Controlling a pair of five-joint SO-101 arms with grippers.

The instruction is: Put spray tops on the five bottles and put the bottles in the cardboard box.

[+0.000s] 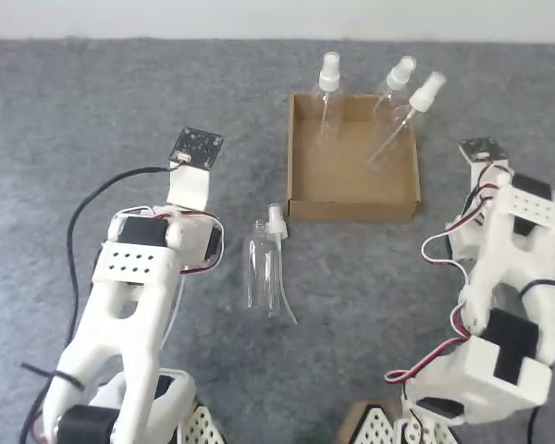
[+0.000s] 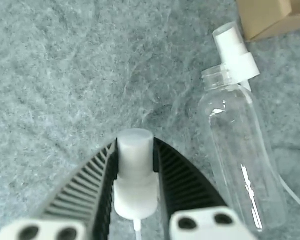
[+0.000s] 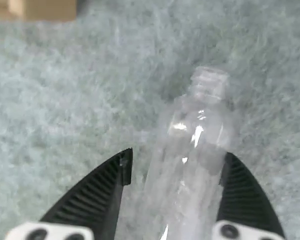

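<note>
Left gripper clamps a spray top. Right gripper gapes around an uncapped bottle beside the cardboard box.

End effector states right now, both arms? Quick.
Left end effector: closed on a spray top.
Right end effector: open, astride an uncapped clear bottle, with a gap on one side.

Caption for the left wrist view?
Left gripper clamping a spray top, with a clear bottle lying beside it.
</note>
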